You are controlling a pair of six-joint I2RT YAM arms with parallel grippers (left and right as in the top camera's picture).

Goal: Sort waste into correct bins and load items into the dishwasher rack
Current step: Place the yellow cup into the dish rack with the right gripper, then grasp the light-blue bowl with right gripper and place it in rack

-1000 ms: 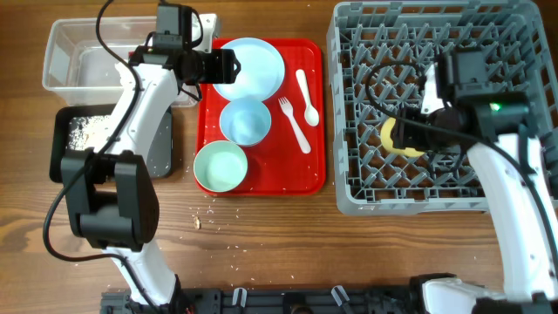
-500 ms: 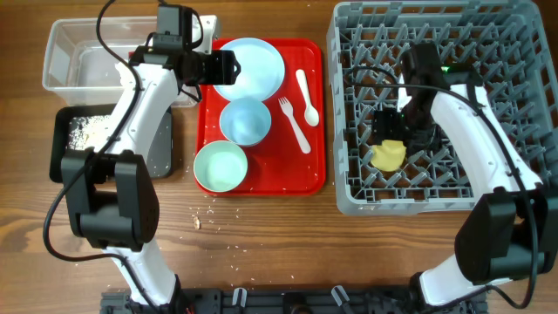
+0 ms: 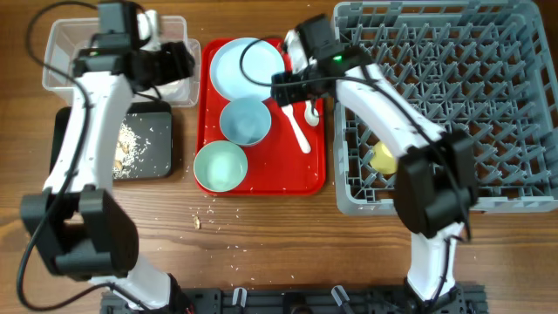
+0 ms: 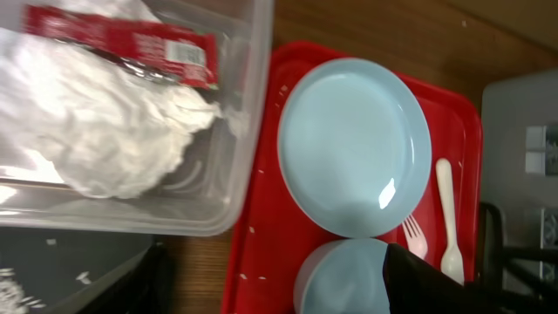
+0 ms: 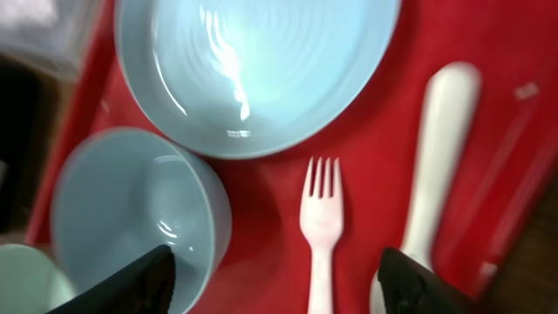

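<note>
My right gripper (image 3: 293, 90) hangs open over the red serving tray (image 3: 305, 179). In the right wrist view its open jaws (image 5: 275, 288) straddle the white fork (image 5: 322, 228), with the white spoon (image 5: 438, 166) to the right. The pale-blue plate (image 3: 247, 68), a blue bowl (image 3: 244, 120) and a mint bowl (image 3: 220, 166) sit on the tray. My left gripper (image 3: 173, 61) is open and empty at the clear tub's (image 3: 65, 48) right end. The tub holds the white tissue (image 4: 105, 131) and the red sachet (image 4: 131, 39). The yellow cup (image 3: 384, 159) lies in the grey rack (image 3: 488, 105).
The black tray (image 3: 150, 148) in front of the tub holds rice and brown lumps. Loose rice grains (image 3: 206, 214) lie on the wooden table in front of the red tray. The rack stands close against the tray's right edge.
My right arm let go of the yellow cup in the rack and swung left over the fork. My left arm drew back left from the plate to the tub, uncovering the black tray.
</note>
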